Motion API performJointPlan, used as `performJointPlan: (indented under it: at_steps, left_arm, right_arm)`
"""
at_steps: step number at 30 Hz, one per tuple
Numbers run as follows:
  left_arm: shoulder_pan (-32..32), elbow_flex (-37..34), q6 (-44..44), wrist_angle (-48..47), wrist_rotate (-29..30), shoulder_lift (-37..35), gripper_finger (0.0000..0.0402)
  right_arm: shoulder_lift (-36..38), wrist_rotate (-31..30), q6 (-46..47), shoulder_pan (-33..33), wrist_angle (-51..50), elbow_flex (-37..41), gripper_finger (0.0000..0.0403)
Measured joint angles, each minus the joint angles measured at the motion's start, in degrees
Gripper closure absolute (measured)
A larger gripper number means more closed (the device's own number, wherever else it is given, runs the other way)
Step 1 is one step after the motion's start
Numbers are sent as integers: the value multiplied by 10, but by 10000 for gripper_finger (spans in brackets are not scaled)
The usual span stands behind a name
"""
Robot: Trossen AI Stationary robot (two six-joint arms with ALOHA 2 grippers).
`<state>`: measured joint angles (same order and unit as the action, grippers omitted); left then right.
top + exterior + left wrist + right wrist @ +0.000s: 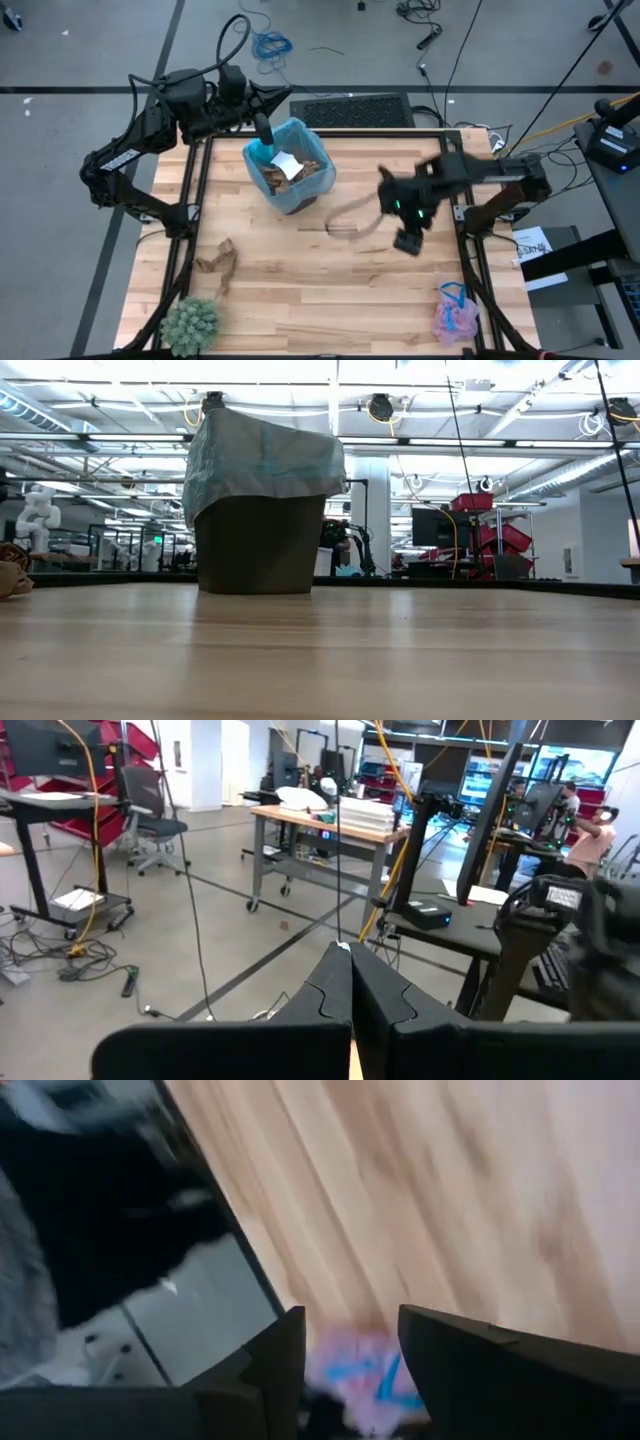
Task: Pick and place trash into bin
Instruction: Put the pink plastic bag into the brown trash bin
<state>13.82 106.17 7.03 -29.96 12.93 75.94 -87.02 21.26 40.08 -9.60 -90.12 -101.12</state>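
Toward the table's far edge, left of centre, stands the bin (pixel 288 176), a dark wastebasket lined with a light-blue bag; brown paper wads (pixel 303 172) and a white paper bit (pixel 288 164) lie inside it. From the low view its bag drapes over the rim.

On the wooden table (pixel 330 290), 1 brown paper scrap (pixel 218 264) lies near the left side, a green spiky plant (pixel 190 324) sits at the near left corner, and the pink mesh puff (pixel 455 314) with blue string rests near the right corner.

Left gripper (pixel 351 982) hangs high above the bin, its fingers pressed together, holding nothing. Right gripper (pixel 348 1348) hangs over the table's right half, fingers parted and empty, with the puff visible between them.

Beyond are a grey floor, desks, cables and red racks.
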Motion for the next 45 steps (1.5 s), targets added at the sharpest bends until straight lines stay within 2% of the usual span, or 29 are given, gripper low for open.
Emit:
performJointPlan:
  at_steps: [5, 11, 16, 19, 23, 30, 35, 39, 42, 45]
  left_arm:
    - [0, 0, 0, -3, -9, 0, 402]
    - [0, 0, 0, -8, -9, 0, 402]
    - [0, 0, 0, -12, -10, 0, 402]
    - [0, 0, 1, -11, -14, 0, 402]
    - [0, 0, 2, -11, -22, 0, 402]
    - [0, 0, 5, -21, -23, 0, 402]
    - [0, 0, 16, -26, -23, 0, 402]
    - [0, 0, 17, -26, -23, 0, 402]
    - [0, 0, 17, -26, -23, 0, 402]
    - [-1, 0, 17, -25, -23, 0, 402]
  right_arm:
    - [33, 3, 120, -104, 1, 134, 235]
    - [40, 51, 225, -219, 27, 251, 178]
    - [40, 105, 304, -293, 178, 334, 139]
    - [40, 104, 356, -328, 282, 372, 128]
    - [35, 102, 417, -369, 361, 414, 121]
    - [2, 103, 433, -428, 404, 468, 115]
    - [-25, 102, 433, -450, 506, 516, 115]
    - [-54, 85, 437, -452, 548, 548, 116]
    - [-81, 76, 435, -451, 553, 556, 134]
    - [-102, 67, 407, -448, 541, 557, 184]
